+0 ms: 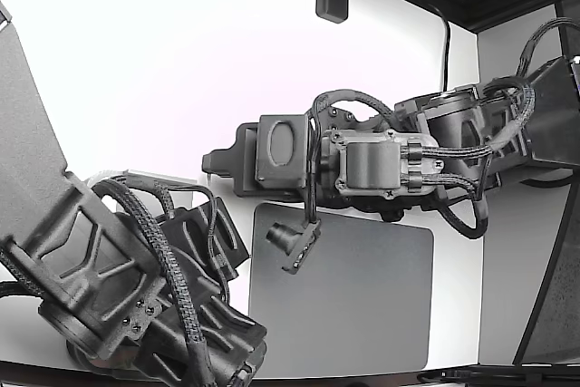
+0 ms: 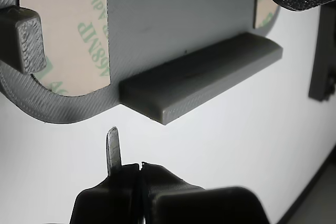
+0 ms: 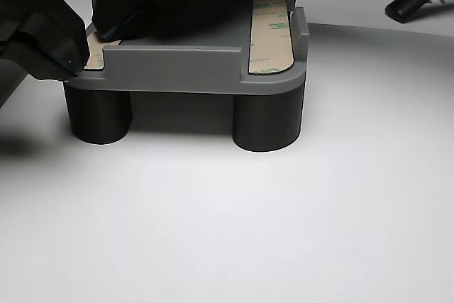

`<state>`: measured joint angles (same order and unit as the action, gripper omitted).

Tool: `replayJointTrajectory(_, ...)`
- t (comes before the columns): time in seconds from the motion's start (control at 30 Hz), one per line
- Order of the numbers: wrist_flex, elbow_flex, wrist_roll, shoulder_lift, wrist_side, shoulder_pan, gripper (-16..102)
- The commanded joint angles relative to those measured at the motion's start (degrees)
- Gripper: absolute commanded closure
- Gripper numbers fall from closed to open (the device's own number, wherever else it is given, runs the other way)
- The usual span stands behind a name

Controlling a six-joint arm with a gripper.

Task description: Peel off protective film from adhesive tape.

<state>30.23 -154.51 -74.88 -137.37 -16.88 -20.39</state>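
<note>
- Beige film point(image 2: 68, 30) on grey fixture point(image 2: 173, 19): judged thin, light, tear-prone; lift a corner.
- Hand point(image 2: 126, 169) at 6 o'clock of fixture, tips pressed together, apparently empty.

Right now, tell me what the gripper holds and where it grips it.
Nothing. The gripper is shut with nothing between its fingers, apart from the gray part, whose tape keeps its film.

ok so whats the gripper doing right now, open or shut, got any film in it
Gripper: closed, its thin tips pressed together just off the grey part. No film visible between them; the tape liner lies flat on the part.
</note>
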Motion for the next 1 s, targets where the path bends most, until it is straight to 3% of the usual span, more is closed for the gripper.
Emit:
replayJointTrajectory(0.0, -1.1, 1.4, -0.1, -0.5, -0.2, 0.4, 97)
replayJointTrajectory(0.97, -1.8, 1.4, 1.5, 1.8, -3.0, -2.5, 97)
